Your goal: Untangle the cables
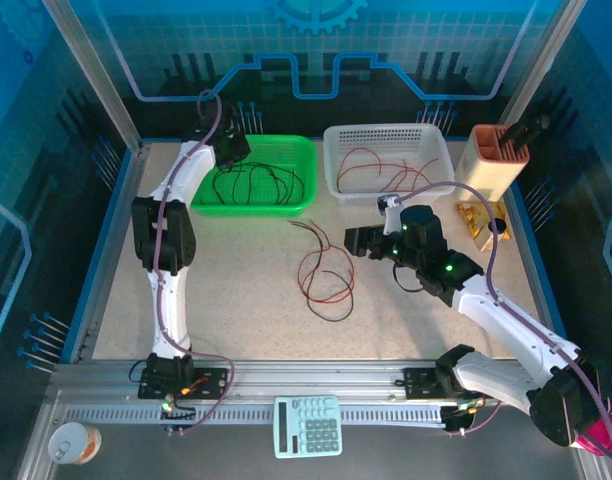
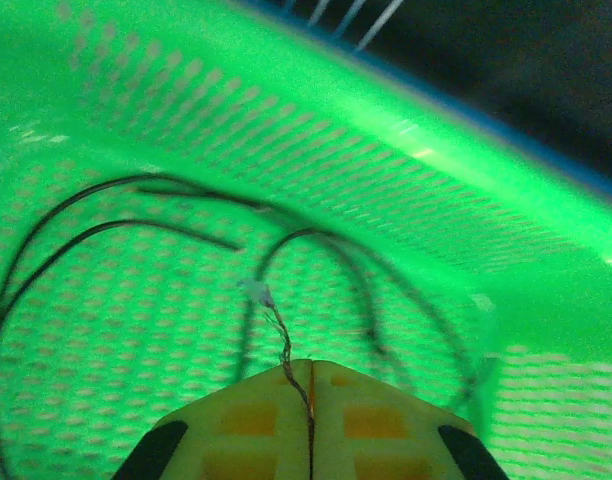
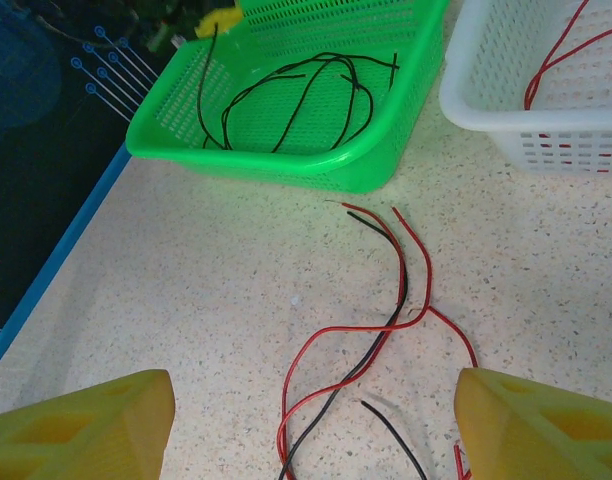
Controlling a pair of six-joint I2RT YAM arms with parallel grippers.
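Note:
Black cables (image 1: 254, 182) lie looped in the green basket (image 1: 254, 207). My left gripper (image 1: 229, 150) hangs over the basket's rear left corner. In its wrist view the left gripper (image 2: 311, 362) is shut on one black cable, whose bare twisted end (image 2: 271, 318) sticks out past the tips above the basket floor (image 2: 136, 330). A tangle of red and black cables (image 1: 321, 270) lies on the table between the arms. My right gripper (image 1: 358, 241) hovers just right of it. The right gripper (image 3: 311, 440) is open, its fingers wide on either side of the tangled cables (image 3: 386, 320), touching none.
A white basket (image 1: 381, 195) at the back right holds red cables (image 1: 371, 165). Beside it stand a tan holder (image 1: 496, 160) and a yellow packet (image 1: 481, 218). A calculator (image 1: 308, 425) and a cup (image 1: 71, 443) sit by the front rail.

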